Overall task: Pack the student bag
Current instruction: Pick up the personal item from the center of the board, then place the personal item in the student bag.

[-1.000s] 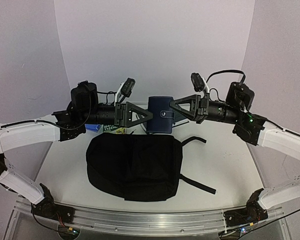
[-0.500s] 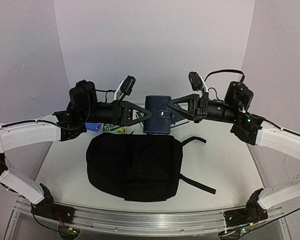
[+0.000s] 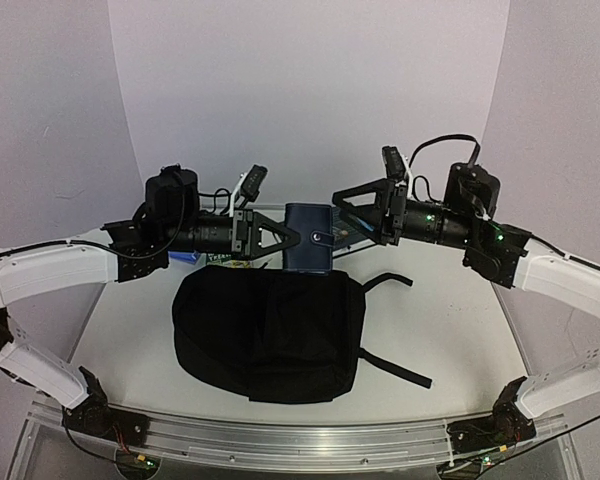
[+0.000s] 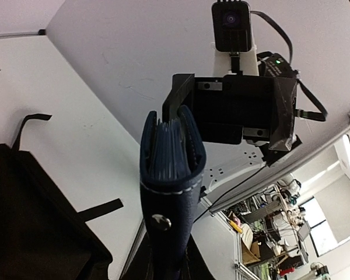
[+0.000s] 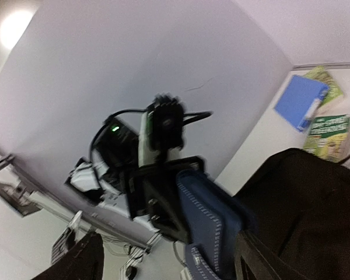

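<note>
The student bag (image 3: 270, 335), a big black backpack, lies flat on the white table (image 3: 460, 310); part of it shows in the left wrist view (image 4: 29, 227) and the right wrist view (image 5: 306, 204). Above its far edge hangs a dark-blue pouch (image 3: 310, 238) with a snap button. My left gripper (image 3: 292, 240) is shut on the pouch's left end. In the left wrist view the pouch (image 4: 169, 175) rises edge-on from the jaws and hides them. My right gripper (image 3: 348, 215) stands open just right of the pouch, not touching it. Its fingers (image 5: 81, 262) stand wide of the pouch (image 5: 213, 224).
A blue book (image 5: 300, 99) and green booklets (image 5: 329, 137) lie on the table behind the bag, partly hidden by the left arm in the top view (image 3: 225, 258). The bag's straps (image 3: 395, 365) trail to the right. Grey walls close in the back and sides.
The left gripper has shut on the pouch. The right gripper, shut on its other end before, has opened. The pouch shifted slightly left.
</note>
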Action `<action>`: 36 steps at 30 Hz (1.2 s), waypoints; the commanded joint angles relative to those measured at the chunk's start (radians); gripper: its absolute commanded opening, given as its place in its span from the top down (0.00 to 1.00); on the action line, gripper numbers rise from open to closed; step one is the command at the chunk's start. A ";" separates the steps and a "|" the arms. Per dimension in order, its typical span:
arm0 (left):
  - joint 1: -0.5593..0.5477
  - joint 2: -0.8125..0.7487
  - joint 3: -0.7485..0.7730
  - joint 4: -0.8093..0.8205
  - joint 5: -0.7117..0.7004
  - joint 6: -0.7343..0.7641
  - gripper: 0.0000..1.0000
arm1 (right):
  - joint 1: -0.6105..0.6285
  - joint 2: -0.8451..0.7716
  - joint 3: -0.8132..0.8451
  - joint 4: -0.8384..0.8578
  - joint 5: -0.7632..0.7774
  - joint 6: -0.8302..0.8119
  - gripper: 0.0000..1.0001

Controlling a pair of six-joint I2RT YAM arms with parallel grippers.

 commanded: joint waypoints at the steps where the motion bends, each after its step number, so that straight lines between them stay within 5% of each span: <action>1: 0.072 -0.116 -0.007 -0.145 -0.119 0.025 1.00 | 0.004 0.015 0.096 -0.334 0.337 -0.129 0.21; 9: 0.289 -0.217 -0.100 -0.360 -0.177 0.025 1.00 | 0.170 0.207 0.234 -0.616 0.707 -0.083 0.24; 18: 0.498 -0.244 -0.232 -0.357 -0.138 -0.002 1.00 | 0.372 0.570 0.580 -0.956 0.996 0.025 0.31; 36: 0.506 -0.303 -0.322 -0.342 -0.133 -0.012 1.00 | 0.455 0.917 0.879 -1.075 1.047 0.038 0.38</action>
